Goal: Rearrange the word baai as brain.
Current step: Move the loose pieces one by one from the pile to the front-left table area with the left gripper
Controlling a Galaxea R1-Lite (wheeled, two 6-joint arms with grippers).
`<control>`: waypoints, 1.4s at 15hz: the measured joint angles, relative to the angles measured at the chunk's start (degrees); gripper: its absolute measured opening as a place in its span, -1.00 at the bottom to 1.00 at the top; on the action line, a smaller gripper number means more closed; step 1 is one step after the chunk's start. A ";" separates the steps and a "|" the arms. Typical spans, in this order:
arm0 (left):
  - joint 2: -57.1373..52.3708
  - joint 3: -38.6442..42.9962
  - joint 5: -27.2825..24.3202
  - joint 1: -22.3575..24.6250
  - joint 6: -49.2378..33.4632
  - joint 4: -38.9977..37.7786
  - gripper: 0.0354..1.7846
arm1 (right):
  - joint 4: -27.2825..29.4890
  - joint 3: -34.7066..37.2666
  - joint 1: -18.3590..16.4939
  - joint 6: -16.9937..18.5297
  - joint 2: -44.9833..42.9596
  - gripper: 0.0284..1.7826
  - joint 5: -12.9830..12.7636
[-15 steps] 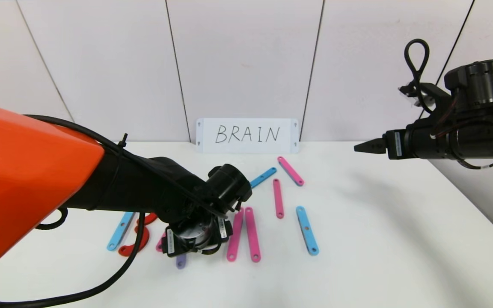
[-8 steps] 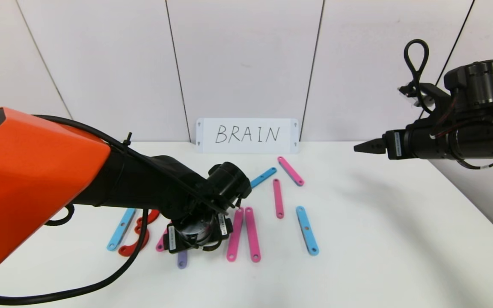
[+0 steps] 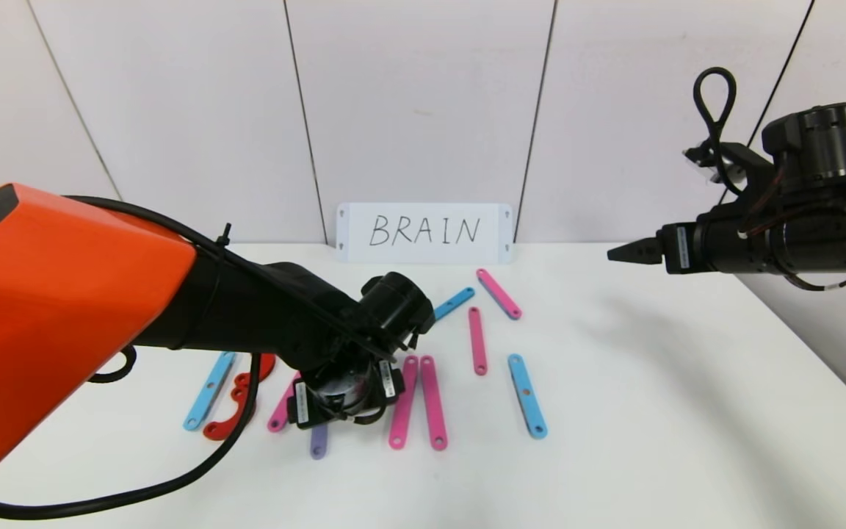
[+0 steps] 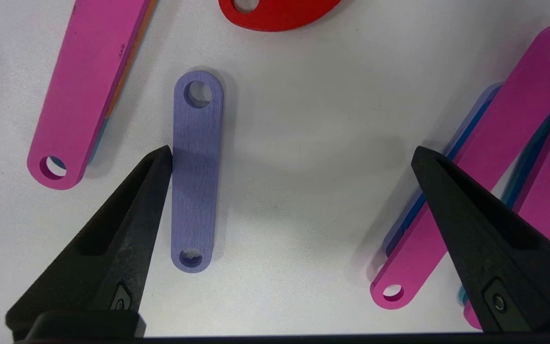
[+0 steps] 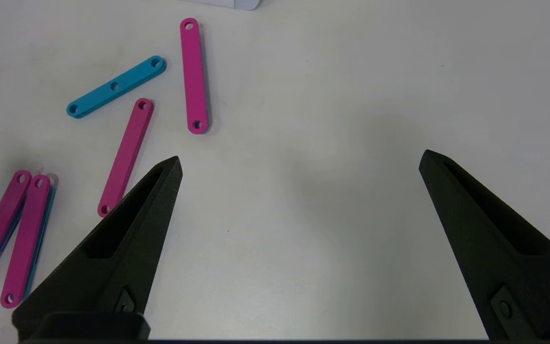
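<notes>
Left gripper point(image 4: 289, 157): fingers apart, low over the table point(image 3: 651, 411), one tip beside the purple strip point(image 4: 196, 172) (nothing held). Right gripper point(image 5: 299, 162): raised at the right, fingers apart. The word point(image 3: 430, 367): pieces scattered before the card point(image 3: 424, 232).

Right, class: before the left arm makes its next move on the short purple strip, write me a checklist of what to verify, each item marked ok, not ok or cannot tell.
1. Left hand open: ok, fingers spread wide.
2. Purple strip between the fingers: not ok; it lies right beside one finger, off-centre, most of the gap over bare table.
3. Purple strip clear of neighbours: ok; the pink strip and red curve lie apart from it.
4. Strip flat on the table: ok.
5. Right hand out of the way: ok, raised at the right, open.
6. Finger touching the strip: cannot tell.
</notes>
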 joint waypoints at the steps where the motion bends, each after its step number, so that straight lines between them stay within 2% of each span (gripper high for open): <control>1: 0.15 -0.16 -0.07 0.00 -0.01 0.00 0.95 | -0.02 0.00 0.00 0.00 0.00 0.95 0.00; 6: -0.63 -0.63 0.22 0.37 1.84 0.09 0.95 | 0.00 0.00 -0.01 0.00 0.00 0.95 0.02; 12: -5.36 -1.34 -1.34 4.72 11.50 -0.02 0.95 | 0.00 0.09 0.74 0.00 0.68 0.95 -0.09; 14: -7.02 -1.43 -5.73 7.51 16.45 -0.02 0.95 | 0.00 0.24 1.05 0.00 0.80 0.95 -0.10; 21: -8.84 -0.77 -26.53 20.30 33.77 -2.54 0.95 | -0.02 0.30 1.12 -0.02 0.85 0.95 -0.17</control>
